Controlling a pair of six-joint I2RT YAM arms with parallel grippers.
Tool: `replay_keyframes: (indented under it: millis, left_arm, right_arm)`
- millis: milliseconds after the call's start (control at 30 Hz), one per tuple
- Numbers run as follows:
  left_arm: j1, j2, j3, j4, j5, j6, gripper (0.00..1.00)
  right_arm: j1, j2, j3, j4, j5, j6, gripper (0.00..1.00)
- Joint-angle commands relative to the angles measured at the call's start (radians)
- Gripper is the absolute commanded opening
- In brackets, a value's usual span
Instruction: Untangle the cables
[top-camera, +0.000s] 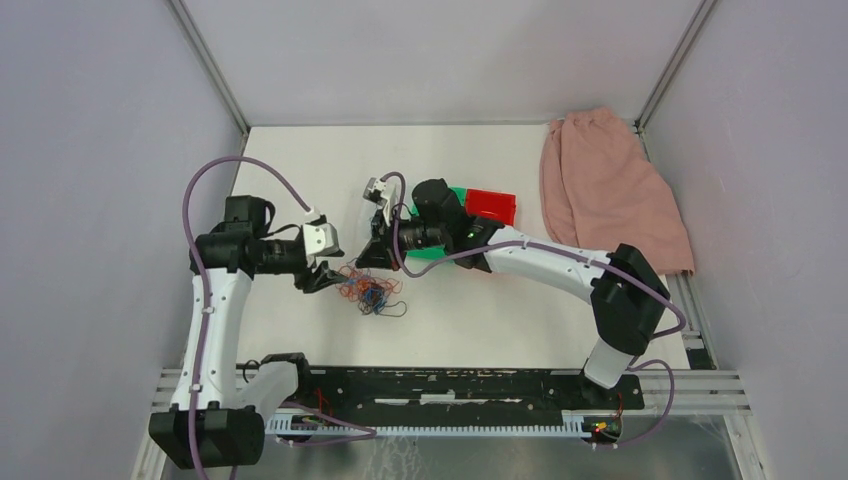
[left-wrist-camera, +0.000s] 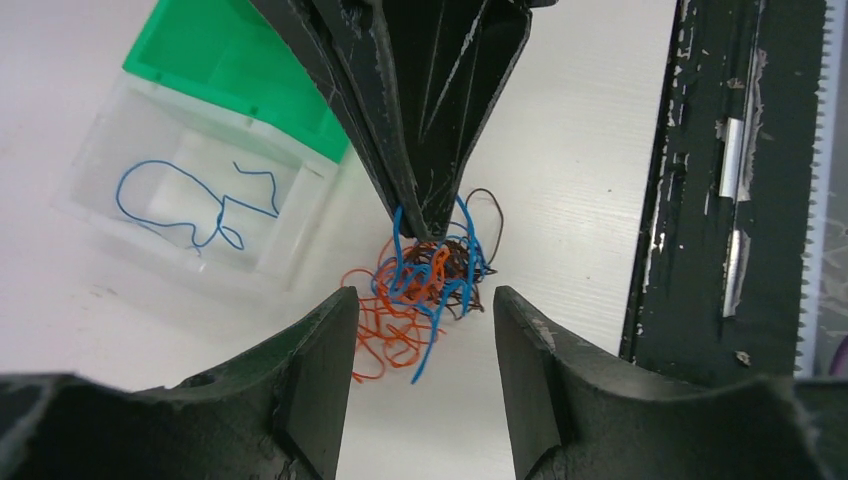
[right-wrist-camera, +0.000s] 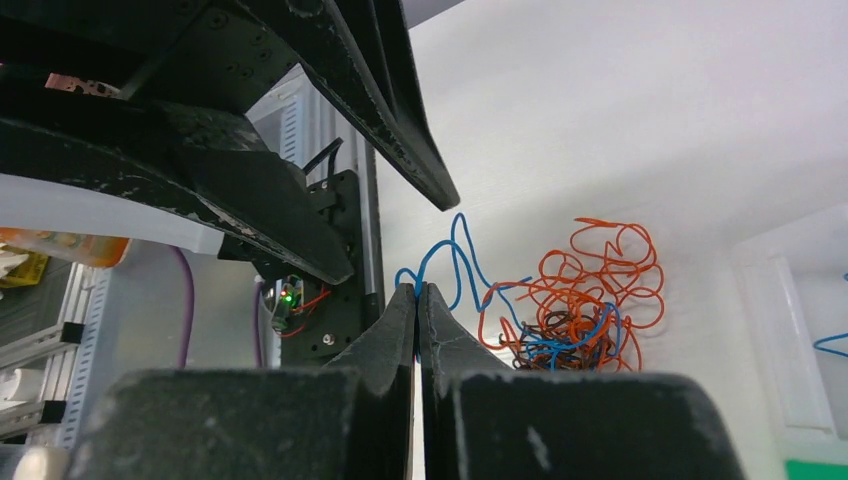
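The cables (top-camera: 368, 290) lie as a small tangle of blue, orange-red and dark brown wires on the white table. They also show in the left wrist view (left-wrist-camera: 425, 285) and the right wrist view (right-wrist-camera: 585, 300). My right gripper (right-wrist-camera: 417, 290) is shut on a loop of a blue cable (right-wrist-camera: 455, 245) at the tangle's edge; it stands well above the tangle (top-camera: 378, 252). My left gripper (left-wrist-camera: 425, 320) is open and empty, its jaws wide apart, just left of the tangle (top-camera: 318, 276). One more blue cable (left-wrist-camera: 190, 200) lies alone in a clear bin (left-wrist-camera: 95, 145).
A green bin (top-camera: 455, 195) and a red bin (top-camera: 490, 205) sit under and behind the right arm. A pink cloth (top-camera: 610, 185) lies at the back right. A black rail (top-camera: 450, 385) runs along the table's near edge.
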Motion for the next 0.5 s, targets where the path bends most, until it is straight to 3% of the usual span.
replay_keyframes:
  millis: [0, 233, 467]
  left_arm:
    - [-0.022, -0.049, -0.040, 0.152, 0.062, -0.048, 0.60]
    - [-0.047, -0.055, -0.075, 0.168, 0.071, -0.067, 0.51]
    - [-0.050, -0.078, -0.107, 0.256, 0.097, -0.161, 0.21]
  right_arm:
    - [0.016, -0.048, 0.009, 0.058, -0.062, 0.057, 0.00]
    - [0.020, -0.070, 0.026, 0.073, -0.086, 0.104, 0.00]
    - [0.023, -0.082, 0.004, 0.145, -0.090, 0.177, 0.00]
